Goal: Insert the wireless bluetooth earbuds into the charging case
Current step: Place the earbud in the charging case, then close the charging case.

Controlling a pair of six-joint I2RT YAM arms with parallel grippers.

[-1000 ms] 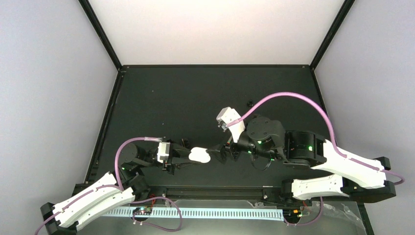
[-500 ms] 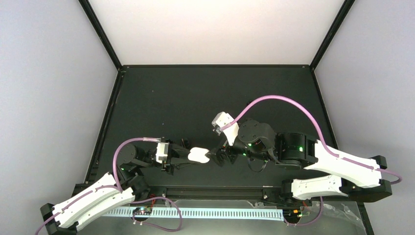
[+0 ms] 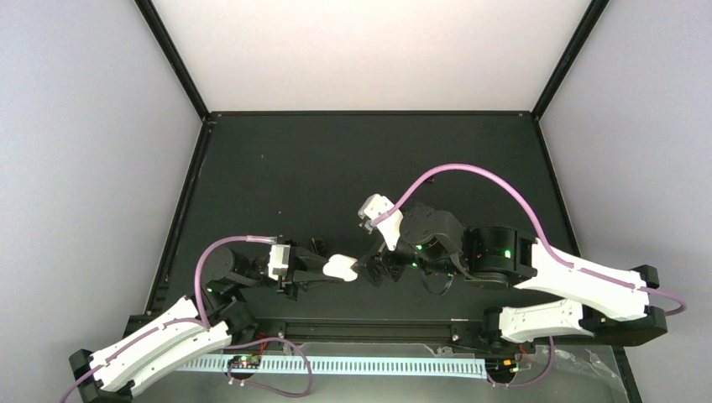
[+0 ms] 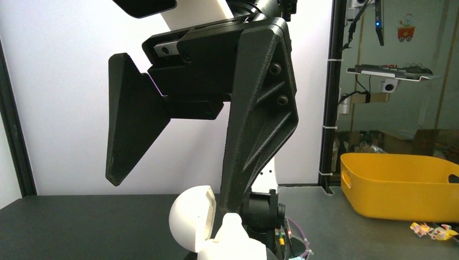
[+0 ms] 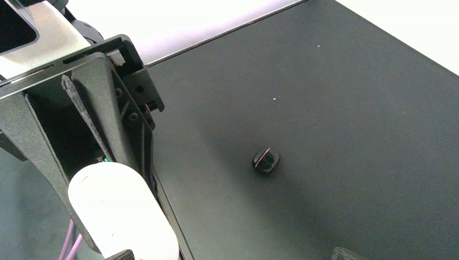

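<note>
Near the front edge of the worktop (image 3: 319, 168), the lone charging case (image 3: 342, 267) sat pinched in the left pincer (image 3: 326, 270), its long axis running roughly toward the right arm. The right pincer (image 3: 375, 270), spread wide and carrying nothing, hovered just beside the case, on its right. The count: one case and one small black object (image 5: 266, 160) lying well apart on the worktop. No earbuds could be made out.

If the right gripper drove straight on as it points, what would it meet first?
Probably the glossy white oval charging case that the left gripper holds, just ahead; depth unclear.
</note>
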